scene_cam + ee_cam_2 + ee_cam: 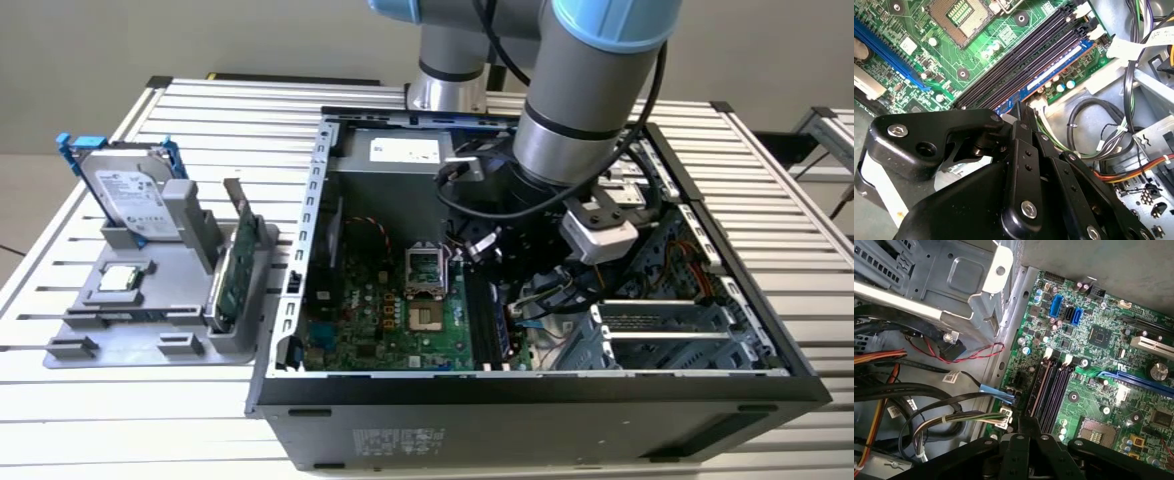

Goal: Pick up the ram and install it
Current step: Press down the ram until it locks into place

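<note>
The open black-and-grey metal computer case (534,385) surrounds the end effector (1021,107), whose black fingers are closed on the thin blue ram stick (1054,75), which stands in the outermost of the long black memory slots (1051,390) directly beneath. In my judgement, seating it well calls for a straight, even downward press, keeping the stick parallel to the slot and upright.

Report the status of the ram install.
Looks done: the ram stands in the outermost of the memory slots, next to the cables. In hand: the gripper is right at one end of the ram. Left: I cannot tell whether it is pushed fully home or clipped in.
</note>
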